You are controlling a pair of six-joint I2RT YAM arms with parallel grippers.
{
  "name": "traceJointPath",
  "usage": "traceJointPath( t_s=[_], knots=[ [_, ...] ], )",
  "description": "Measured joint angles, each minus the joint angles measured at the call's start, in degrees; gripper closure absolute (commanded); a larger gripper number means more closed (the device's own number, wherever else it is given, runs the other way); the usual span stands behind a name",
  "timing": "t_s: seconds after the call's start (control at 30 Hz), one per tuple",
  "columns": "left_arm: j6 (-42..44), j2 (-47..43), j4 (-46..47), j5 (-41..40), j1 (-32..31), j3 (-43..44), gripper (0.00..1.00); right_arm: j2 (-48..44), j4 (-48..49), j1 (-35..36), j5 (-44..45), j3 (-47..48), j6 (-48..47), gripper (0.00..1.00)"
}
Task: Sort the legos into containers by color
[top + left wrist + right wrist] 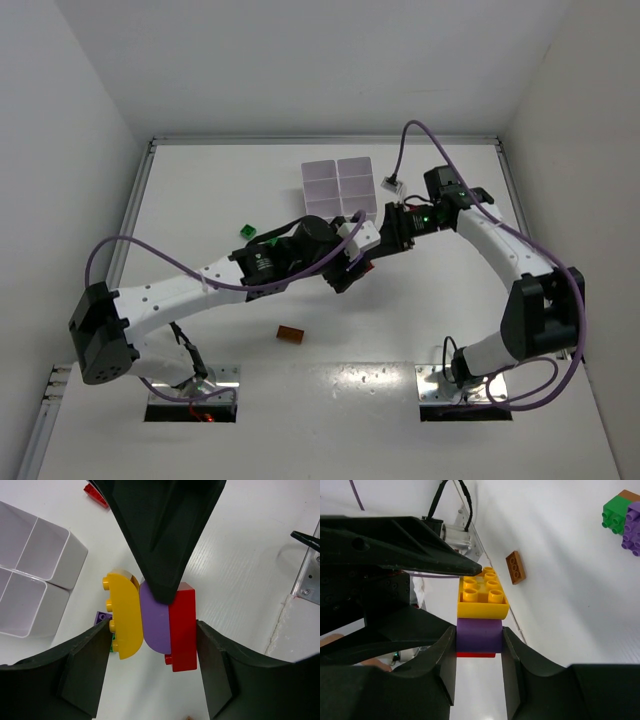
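My left pincer (152, 642) grips the brick stack (150, 625) end to end, one pad on the yellow brick (125, 615) and the other on the red brick (182, 630). My right pincer (479, 642) clamps the purple brick (479, 634) between them. The white tray (60, 565) sits at ten o'clock of the stack.

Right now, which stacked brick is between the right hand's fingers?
The purple plastic brick, the middle one; the yellow studded brick and red plastic brick lie outside the right hand.
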Motion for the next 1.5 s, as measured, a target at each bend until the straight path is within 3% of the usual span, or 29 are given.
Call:
traceJointPath(
  t_s=[0.07,0.23,0.4,0.53,0.73,0.83,1.03,1.5],
  knots=[
    [-0.39,0.0,-0.07,0.11,0.2,0.0,0.14,0.2,-0.55,-0.04,-0.33,0.07,-1.05,1.0],
    [-1.99,-1.25,-1.86,5.33,3.26,-0.04,0.05,0.66,-6.54,-0.37,-0.11,1.66,-10.1,1.0],
    [-1.88,-6.29,-5.79,12.68,9.42,-0.2,0.05,0.63,-13.77,-0.37,1.68,3.61,-21.31,1.0],
    [-0.5,-7.43,-10.08,24.81,14.82,2.1,0.08,0.57,-17.11,-0.37,3.34,3.87,-27.56,1.0],
    [-3.32,-0.11,-11.56,51.41,24.04,5.55,0.12,0.48,-18.82,0.04,4.39,6.78,-33.05,1.0],
    [-4.79,4.44,-12.02,57.92,26.1,5.55,0.15,0.48,-18.88,0.5,4.37,8.9,-34.4,1.0],
    [-5.62,9.38,-13.16,62.53,26.23,8.59,0.17,0.37,-18.56,4.28,4.37,11.78,-35.5,1.0],
    [-5.22,14.43,-12.46,62.51,24.72,15.23,0.2,0.44,-17.51,8.59,4.46,13.9,-35.52,1.0]
  ],
)
